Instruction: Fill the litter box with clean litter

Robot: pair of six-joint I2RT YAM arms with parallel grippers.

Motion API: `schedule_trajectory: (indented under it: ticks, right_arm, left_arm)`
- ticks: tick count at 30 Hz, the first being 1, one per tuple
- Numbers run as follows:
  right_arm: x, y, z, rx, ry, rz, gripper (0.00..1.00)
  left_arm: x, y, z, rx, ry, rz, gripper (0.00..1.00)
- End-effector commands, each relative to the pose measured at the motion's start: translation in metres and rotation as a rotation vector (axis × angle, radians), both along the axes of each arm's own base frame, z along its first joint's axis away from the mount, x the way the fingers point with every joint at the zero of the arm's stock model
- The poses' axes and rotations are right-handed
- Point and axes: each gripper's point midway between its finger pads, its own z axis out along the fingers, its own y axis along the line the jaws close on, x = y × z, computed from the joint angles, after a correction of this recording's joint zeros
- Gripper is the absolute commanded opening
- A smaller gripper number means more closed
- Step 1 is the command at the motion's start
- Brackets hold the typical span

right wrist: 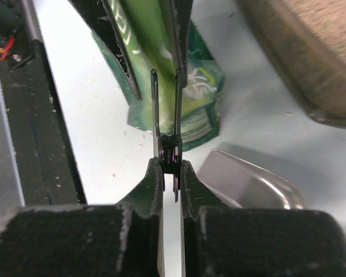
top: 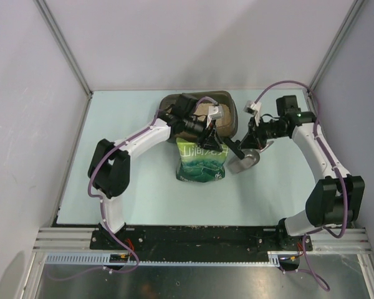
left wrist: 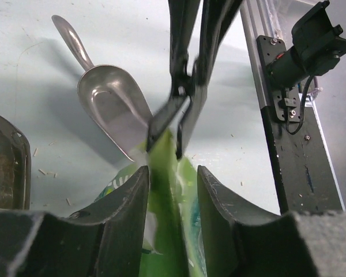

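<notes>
The pale desk (top: 137, 187) carries one litter box (top: 227, 99) at the middle of its far edge, with clean litter (right wrist: 334, 17) lying in it. One green bag (top: 202, 163) stands just in front of it, and one silver scoop (top: 246, 161) lies beside the bag toward the right edge. I see my left gripper (left wrist: 172, 179) closing on the bag's top. My right gripper (right wrist: 172, 167) is pressed together on one thin black two-pronged tool (right wrist: 177, 109) that reaches the bag's top.
</notes>
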Motion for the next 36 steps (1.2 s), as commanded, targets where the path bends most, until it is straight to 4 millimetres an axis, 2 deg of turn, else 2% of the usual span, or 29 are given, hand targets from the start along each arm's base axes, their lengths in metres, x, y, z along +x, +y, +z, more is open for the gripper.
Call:
schedule_trajectory:
  ticks: [1, 3, 4, 7, 10, 16, 21, 24, 31, 36]
  right_arm:
    - [0.008, -0.018, 0.031, -0.092, -0.192, 0.066, 0.00]
    - [0.002, -0.020, 0.033, -0.148, -0.214, 0.105, 0.00]
    - [0.001, -0.020, 0.033, -0.175, -0.258, 0.149, 0.00]
    - [-0.006, -0.023, 0.022, -0.251, -0.265, 0.216, 0.00]
    - [-0.009, -0.023, 0.016, -0.290, -0.274, 0.273, 0.00]
    - [-0.001, -0.022, 0.013, -0.317, -0.286, 0.276, 0.00]
    - [0.007, -0.023, 0.019, -0.330, -0.321, 0.258, 0.00]
    - [0.015, -0.022, 0.029, -0.300, -0.359, 0.226, 0.00]
    - [0.015, -0.020, 0.014, -0.336, -0.324, 0.257, 0.00]
    - [0.018, -0.016, 0.011, -0.339, -0.329, 0.269, 0.00]
  left_arm:
    - [0.004, 0.006, 0.023, -0.036, -0.058, 0.019, 0.40]
    - [0.003, 0.006, 0.020, -0.031, -0.052, 0.019, 0.33]
    - [0.003, 0.006, 0.018, -0.029, -0.048, 0.019, 0.24]
    - [0.005, 0.003, 0.015, -0.020, -0.039, 0.023, 0.12]
    - [0.001, -0.001, 0.018, -0.026, -0.053, 0.014, 0.08]
    - [-0.002, -0.002, 0.020, -0.030, -0.053, 0.008, 0.04]
    - [-0.003, -0.003, 0.019, -0.028, -0.049, 0.007, 0.04]
    - [-0.003, -0.003, 0.018, -0.026, -0.045, 0.008, 0.04]
    - [-0.003, -0.004, 0.019, -0.029, -0.044, 0.007, 0.04]
    - [-0.004, -0.004, 0.020, -0.031, -0.045, 0.008, 0.06]
